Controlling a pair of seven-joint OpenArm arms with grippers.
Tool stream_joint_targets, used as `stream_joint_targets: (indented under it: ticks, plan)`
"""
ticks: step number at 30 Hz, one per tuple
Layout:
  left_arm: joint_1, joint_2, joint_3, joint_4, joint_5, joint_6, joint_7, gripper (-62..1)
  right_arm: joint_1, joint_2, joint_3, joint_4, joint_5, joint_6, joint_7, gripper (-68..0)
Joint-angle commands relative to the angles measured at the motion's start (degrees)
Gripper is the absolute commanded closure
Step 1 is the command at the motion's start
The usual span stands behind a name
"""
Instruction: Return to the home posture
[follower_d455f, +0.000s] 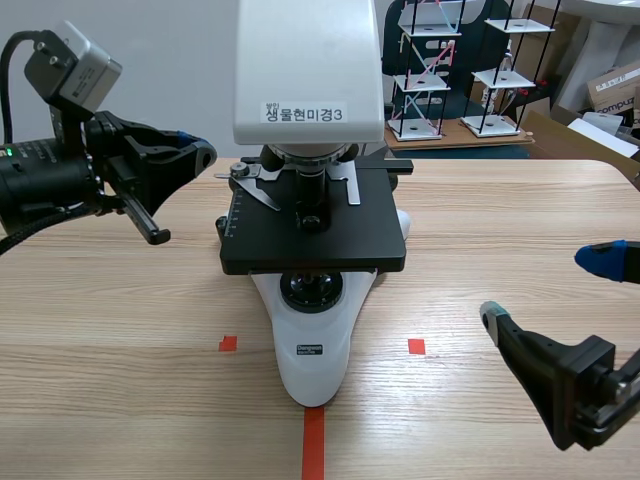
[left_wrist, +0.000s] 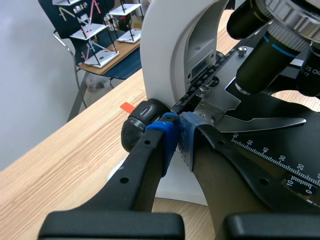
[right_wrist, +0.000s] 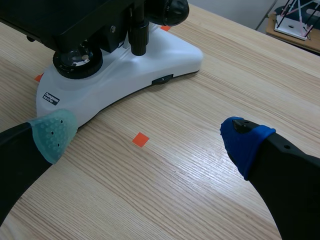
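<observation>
Left pincer: closed, pads pressed together with nothing between them. We find it raised at the left of the microscope, with its tips just beside the black focus knob and the left edge of the stage. We cannot tell whether they touch.

Right pincer: open, fingers wide apart. We find it low over the desk at the near right, apart from the white base.

The microscope stands mid-desk.
</observation>
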Motion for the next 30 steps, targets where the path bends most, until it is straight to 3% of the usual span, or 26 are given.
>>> stream_joint_targets:
  ticks: [1,10,18,27,30]
  plan:
    - [-0.13,-1.18,-0.39,0.61,-0.83,0.09,-1.25,-3.4,0.5,-0.04,0.07,0.52,0.37,0.07,0.85,-63.8]
    - [6.23,-6.38,-2.56,4.37,-0.83,0.11,-3.65,-28.0,0.5,-0.04,0.07,0.52,0.37,0.07,0.85,-63.8]
    - [22.32,-8.48,-14.93,13.6,-1.22,0.13,-3.91,-49.6,0.5,-0.04,0.07,0.52,0.37,0.07,0.63,-63.8]
    - [44.22,-7.87,-29.59,22.58,-1.25,0.13,-8.63,-62.3,0.5,-0.04,0.07,0.52,0.37,0.07,0.42,-63.8]
    - [50.36,-6.14,-33.29,25.27,-1.18,0.13,-9.44,-62.3,0.5,-0.04,0.07,0.52,0.37,0.07,0.39,-63.8]
